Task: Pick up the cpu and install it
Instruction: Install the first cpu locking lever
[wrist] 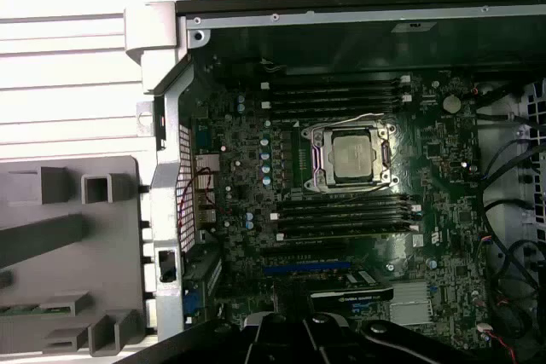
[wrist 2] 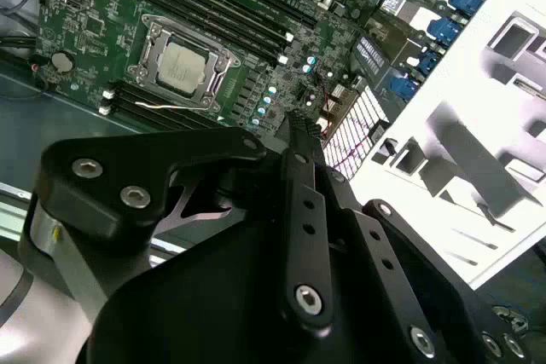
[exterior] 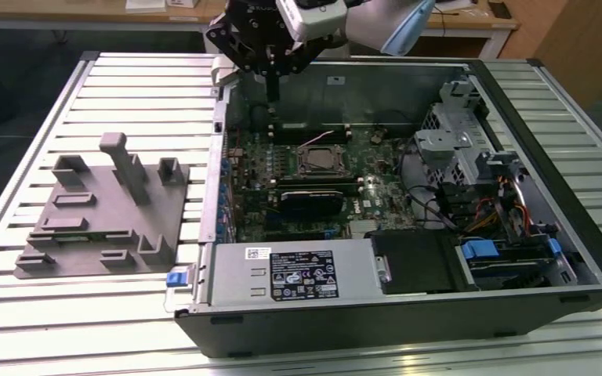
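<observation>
The cpu (wrist: 352, 158) is a small square chip with a pale silver face. It lies flat in the motherboard socket inside the open computer case (exterior: 406, 313), with the socket's metal frame around it; it shows too in the second wrist view (wrist 2: 185, 64) and the exterior view (exterior: 319, 162). My gripper (exterior: 270, 88) hangs above the case's far wall, toward the exterior view's left, well clear of the chip. Its black fingers (wrist 2: 300, 168) are pressed together with nothing between them.
A grey plastic tray (exterior: 103, 211) with upright blocks sits on the slatted table on the exterior view's left of the case. Inside the case are a black expansion card (exterior: 312, 200), memory slots (wrist: 341, 91), a power supply (exterior: 301, 274), drive cages (exterior: 469, 141) and cables.
</observation>
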Robot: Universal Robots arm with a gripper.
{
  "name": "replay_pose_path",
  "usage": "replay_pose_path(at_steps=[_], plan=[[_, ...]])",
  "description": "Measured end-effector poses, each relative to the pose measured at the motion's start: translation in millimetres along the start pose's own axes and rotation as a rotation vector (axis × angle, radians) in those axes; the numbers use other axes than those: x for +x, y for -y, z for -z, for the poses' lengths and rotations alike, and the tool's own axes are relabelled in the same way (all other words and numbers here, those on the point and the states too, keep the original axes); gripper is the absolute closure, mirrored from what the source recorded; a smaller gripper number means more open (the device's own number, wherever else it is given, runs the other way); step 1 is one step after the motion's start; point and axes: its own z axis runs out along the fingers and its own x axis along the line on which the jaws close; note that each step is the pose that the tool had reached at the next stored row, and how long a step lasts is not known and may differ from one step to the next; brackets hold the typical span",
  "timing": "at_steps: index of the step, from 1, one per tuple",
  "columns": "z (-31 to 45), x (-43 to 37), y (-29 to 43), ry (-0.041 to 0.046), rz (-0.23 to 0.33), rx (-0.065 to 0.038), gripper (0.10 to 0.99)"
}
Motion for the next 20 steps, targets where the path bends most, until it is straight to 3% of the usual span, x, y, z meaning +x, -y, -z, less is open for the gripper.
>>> replay_pose_path(at_steps=[7,14,20], plan=[[-0.3,-0.2,-0.3,0.0002,0.0,0.0,0.98],[-1.5,-0.3,-5.1,0.0,0.0,0.0,0.98],[-10.0,-2.9,-8.8,-0.0002,0.0,0.0,0.98]])
